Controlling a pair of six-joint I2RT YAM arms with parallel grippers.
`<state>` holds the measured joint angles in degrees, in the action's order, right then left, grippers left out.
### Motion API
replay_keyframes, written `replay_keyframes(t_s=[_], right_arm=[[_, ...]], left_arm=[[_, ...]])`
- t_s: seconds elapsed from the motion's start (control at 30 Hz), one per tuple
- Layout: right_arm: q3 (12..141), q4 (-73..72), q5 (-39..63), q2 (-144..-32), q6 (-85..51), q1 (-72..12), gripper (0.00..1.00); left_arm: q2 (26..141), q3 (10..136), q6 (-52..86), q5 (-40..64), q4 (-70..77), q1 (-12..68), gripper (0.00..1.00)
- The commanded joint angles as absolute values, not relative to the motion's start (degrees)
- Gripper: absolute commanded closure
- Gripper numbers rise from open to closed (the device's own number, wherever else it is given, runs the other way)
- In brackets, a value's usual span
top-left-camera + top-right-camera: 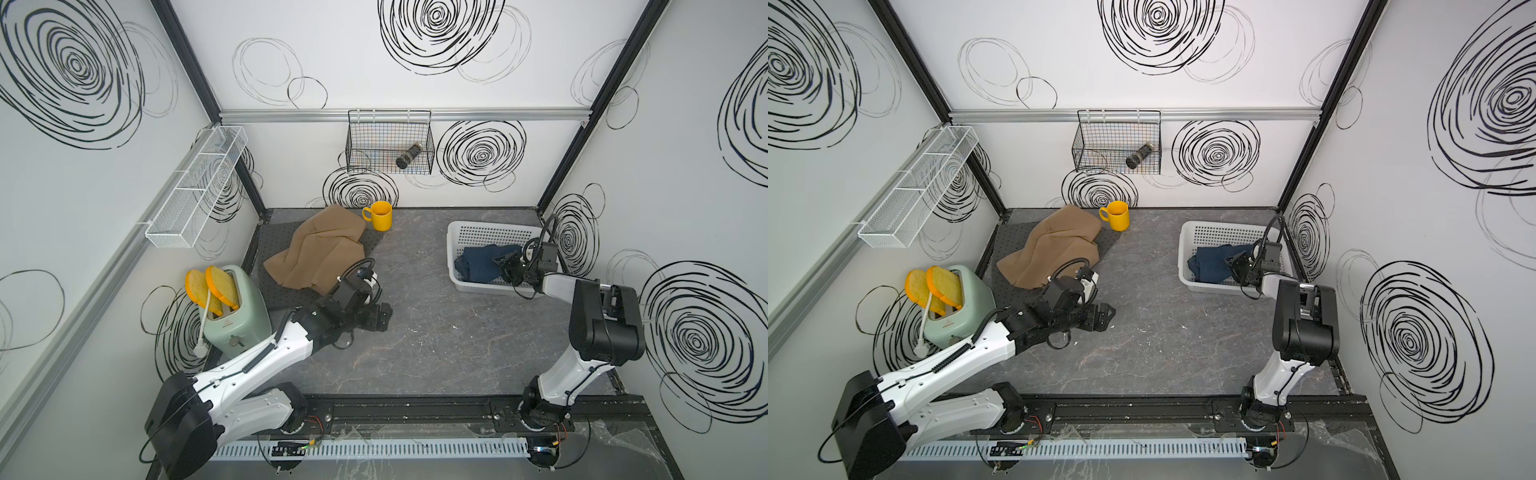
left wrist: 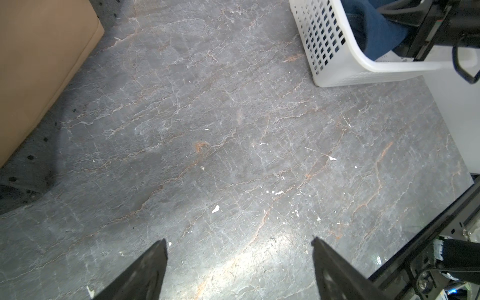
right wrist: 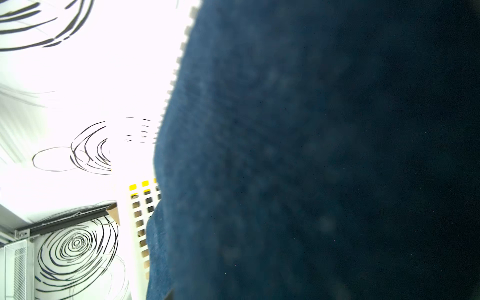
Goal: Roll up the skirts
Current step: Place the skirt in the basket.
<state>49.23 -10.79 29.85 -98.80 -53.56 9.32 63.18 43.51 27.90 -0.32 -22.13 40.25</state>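
Observation:
The tan-brown skirt (image 1: pixel 320 253) (image 1: pixel 1054 249) lies crumpled and spread on a black perforated mat at the back left; its edge shows in the left wrist view (image 2: pixel 39 65). The dark blue denim skirt (image 1: pixel 478 262) (image 1: pixel 1210 262) is bunched inside the white basket (image 1: pixel 469 232) (image 2: pixel 337 72). My right gripper (image 1: pixel 500 262) reaches into the basket against the denim, which fills the right wrist view (image 3: pixel 285 155) and hides the jaws. My left gripper (image 1: pixel 384 318) (image 2: pixel 238 242) hovers open over bare grey table, near the tan skirt's front corner, holding nothing.
A yellow mug (image 1: pixel 380 215) stands just behind the tan skirt. A green toaster (image 1: pixel 235 311) with two toast slices sits at the left wall. A black wire basket (image 1: pixel 388 141) holding a dark jar hangs on the back wall, and a white mesh shelf (image 1: pixel 195 187) on the left wall.

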Motion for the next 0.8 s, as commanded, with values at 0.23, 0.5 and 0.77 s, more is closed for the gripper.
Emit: replay_keyframes(t_s=[0.23, 0.5, 0.77], right_arm=[[56.3, 2.9, 20.3, -94.3, -48.6, 7.7, 0.36], [56.5, 11.8, 15.1, -89.5, -47.2, 7.0, 0.13], [57.4, 19.9, 9.8, -81.3, -44.4, 7.7, 0.2]], left_arm=[[61.7, 43.3, 27.4, -1.4, -20.7, 40.3, 0.1], [61.5, 43.2, 27.4, -1.5, -20.7, 40.0, 0.1], [61.5, 43.2, 27.5, -1.5, -20.8, 39.6, 0.09]])
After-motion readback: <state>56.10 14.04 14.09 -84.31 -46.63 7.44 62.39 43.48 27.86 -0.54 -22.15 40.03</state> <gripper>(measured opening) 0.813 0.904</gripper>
